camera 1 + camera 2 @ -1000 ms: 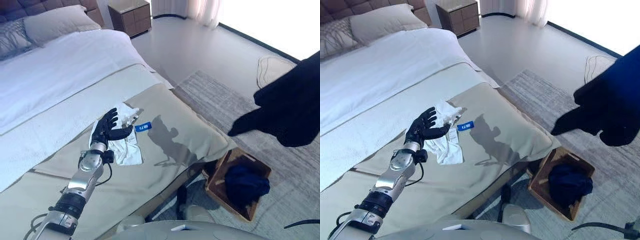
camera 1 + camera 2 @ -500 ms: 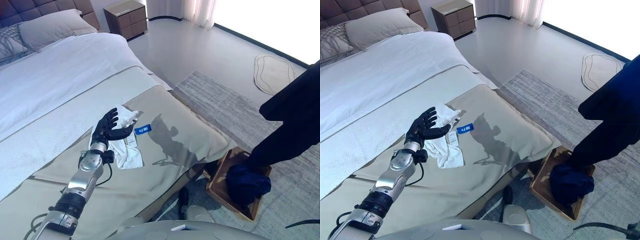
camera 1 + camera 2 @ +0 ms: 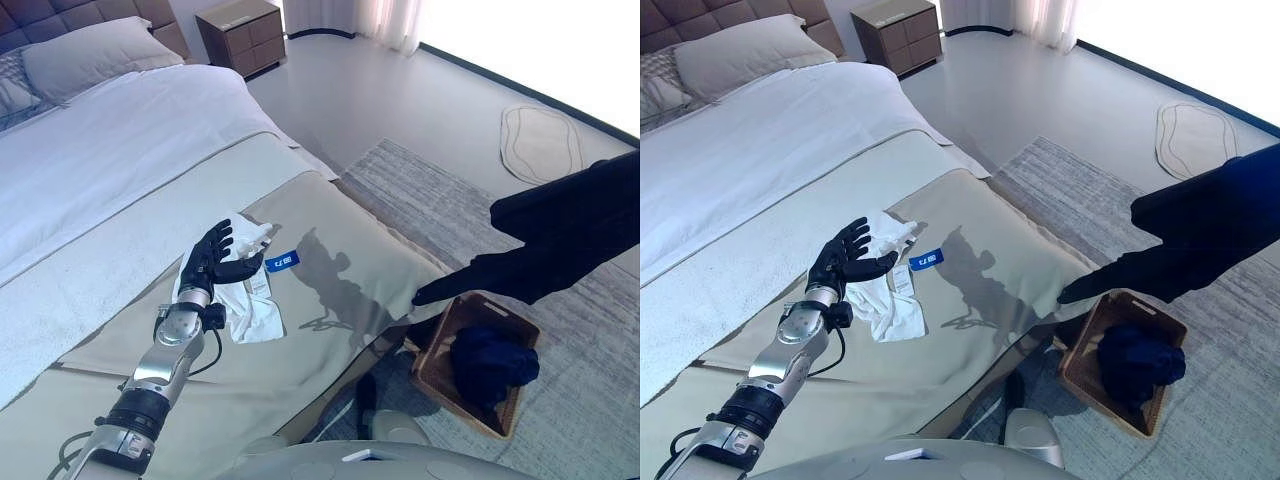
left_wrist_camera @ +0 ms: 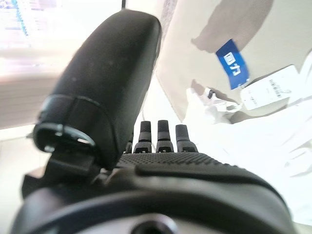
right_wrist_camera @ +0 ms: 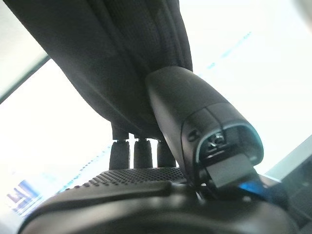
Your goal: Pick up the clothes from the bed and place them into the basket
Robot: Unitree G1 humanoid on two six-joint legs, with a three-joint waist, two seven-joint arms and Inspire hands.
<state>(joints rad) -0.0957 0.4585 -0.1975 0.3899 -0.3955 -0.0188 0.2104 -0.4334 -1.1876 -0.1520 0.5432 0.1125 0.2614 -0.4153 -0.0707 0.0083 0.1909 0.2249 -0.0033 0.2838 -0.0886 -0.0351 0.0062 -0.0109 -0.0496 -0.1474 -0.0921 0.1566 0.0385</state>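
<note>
The robot's left hand (image 3: 213,256) hovers over the beige bed cover (image 3: 330,240) with its fingers (image 4: 158,132) spread straight and relaxed, holding nothing; it sits just above a crumpled white garment (image 3: 250,305) that lies on the bed, with paper tags and a small blue label (image 3: 283,263) just beside it. The right hand (image 5: 195,131) is raised off the foot of the bed, and its thumb and fingers are curled onto a large dark navy cloth (image 3: 1200,235), which hangs spread in the air above the grey rug (image 3: 430,190) and over a brown wicker basket (image 3: 1092,325). The basket stands on the floor near the corner of the bed, and a bundled dark blue garment (image 3: 490,365) already lies inside it. Further up the bed are a white duvet (image 3: 120,150) and a pale pillow (image 3: 90,55), with a wooden nightstand (image 3: 240,35) beyond.
</note>
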